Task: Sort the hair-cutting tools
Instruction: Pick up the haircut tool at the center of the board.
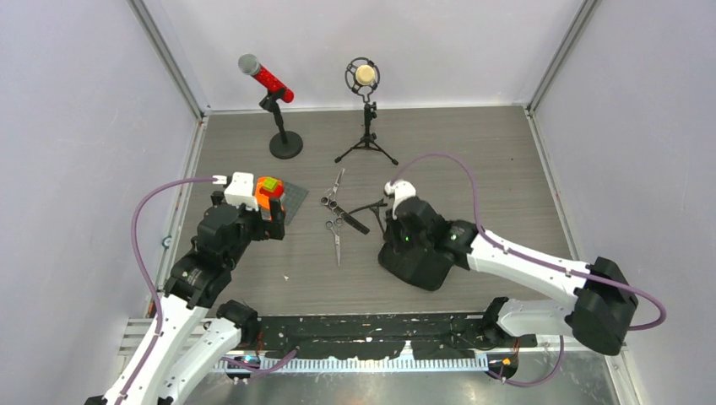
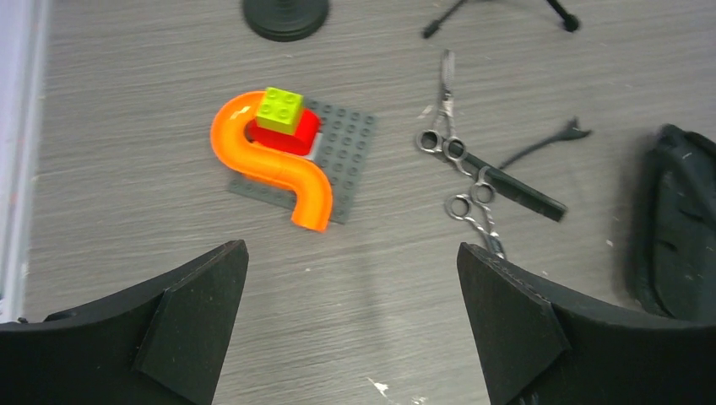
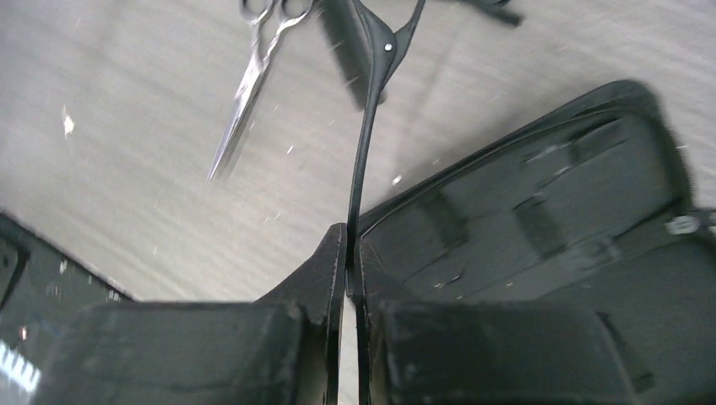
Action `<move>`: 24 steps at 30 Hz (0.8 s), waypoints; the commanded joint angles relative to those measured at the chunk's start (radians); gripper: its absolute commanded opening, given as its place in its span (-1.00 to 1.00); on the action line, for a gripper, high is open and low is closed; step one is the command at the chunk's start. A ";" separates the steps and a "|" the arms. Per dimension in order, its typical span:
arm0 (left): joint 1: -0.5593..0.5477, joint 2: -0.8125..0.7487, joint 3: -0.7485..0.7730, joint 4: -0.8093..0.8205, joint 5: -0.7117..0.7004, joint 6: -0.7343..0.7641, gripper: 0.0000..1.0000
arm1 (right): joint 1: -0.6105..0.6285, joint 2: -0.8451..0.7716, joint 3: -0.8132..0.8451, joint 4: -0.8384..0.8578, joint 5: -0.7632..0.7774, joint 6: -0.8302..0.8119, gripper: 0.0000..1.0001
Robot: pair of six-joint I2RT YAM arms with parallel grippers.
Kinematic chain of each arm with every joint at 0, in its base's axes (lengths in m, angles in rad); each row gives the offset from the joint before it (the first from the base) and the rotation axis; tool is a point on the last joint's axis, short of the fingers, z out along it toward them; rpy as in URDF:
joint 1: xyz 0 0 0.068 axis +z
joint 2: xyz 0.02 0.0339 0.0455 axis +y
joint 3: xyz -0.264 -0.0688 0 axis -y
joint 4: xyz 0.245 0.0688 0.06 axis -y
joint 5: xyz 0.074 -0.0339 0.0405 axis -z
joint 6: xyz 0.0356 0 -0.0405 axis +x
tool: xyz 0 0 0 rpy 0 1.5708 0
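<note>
While the left claw point(image 2: 353, 283) hangs spread wide over the table point(image 1: 473, 160), above an orange toy tube point(image 2: 274, 173) on a grey plate, two pairs of scissors point(image 2: 474, 207) and a black comb point(image 2: 515, 190) lie bunched at the centre. Further right, the right claw point(image 3: 348, 253) is pressed together on one end of a thin black hair clip point(image 3: 365, 160), just beside the black case point(image 3: 549, 194). Pinched so near its end, the clip could swivel or slip free, and its far end, close to the comb, might snag and drag it.
</note>
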State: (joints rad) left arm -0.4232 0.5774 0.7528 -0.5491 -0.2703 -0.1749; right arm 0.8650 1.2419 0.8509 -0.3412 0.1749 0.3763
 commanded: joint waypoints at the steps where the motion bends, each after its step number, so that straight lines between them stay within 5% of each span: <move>1: 0.001 0.012 0.000 0.071 0.213 -0.045 0.98 | 0.079 -0.114 -0.117 0.114 -0.044 -0.008 -0.89; 13: 0.000 0.121 -0.032 0.227 0.510 -0.386 0.98 | 0.097 -0.219 -0.293 0.444 -0.060 -0.005 -0.90; 24: -0.153 0.306 -0.061 0.523 0.471 -0.589 0.90 | 0.108 -0.166 -0.315 0.688 -0.027 0.053 -0.89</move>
State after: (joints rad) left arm -0.5354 0.8436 0.7067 -0.2474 0.2096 -0.6491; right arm 0.9596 1.0569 0.5392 0.2005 0.1226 0.4049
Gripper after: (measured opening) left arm 0.983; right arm 0.083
